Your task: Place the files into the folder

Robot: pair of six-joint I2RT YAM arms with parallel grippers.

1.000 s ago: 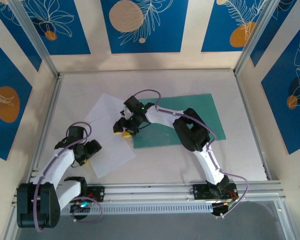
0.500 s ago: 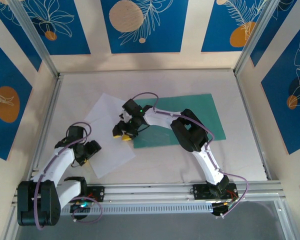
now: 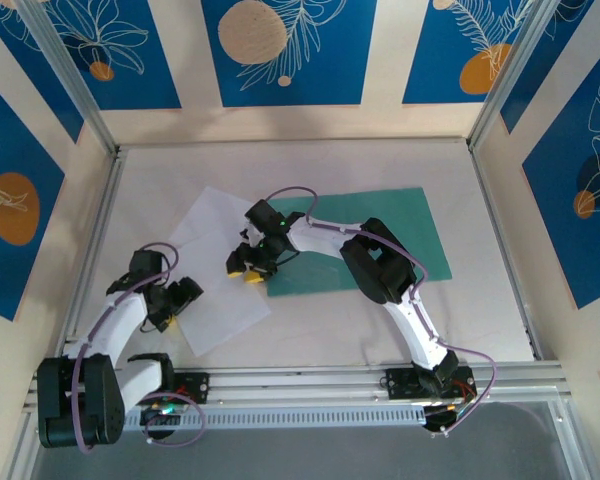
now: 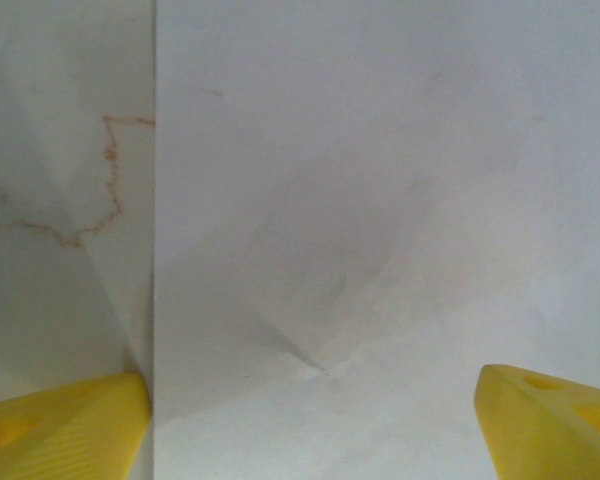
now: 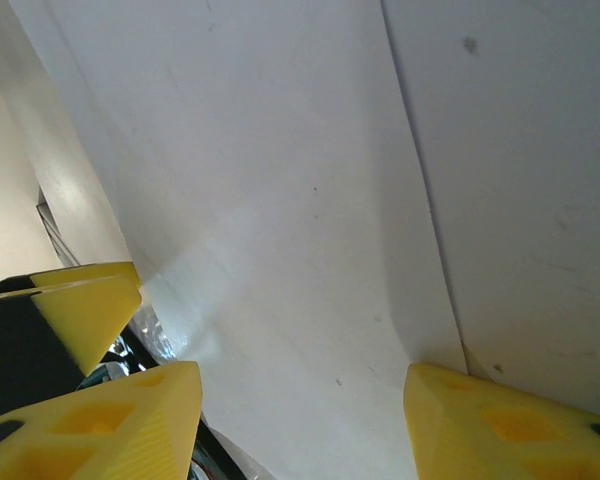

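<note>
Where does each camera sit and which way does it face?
Top external: above and behind, looking down on table, folder and files; left arm and right arm show.
Left wrist: on the left arm, facing down onto files and table; yellow jaws at bottom corners.
Right wrist: on the right arm, close over files; yellow jaws below.
Shared: all three see the files.
</note>
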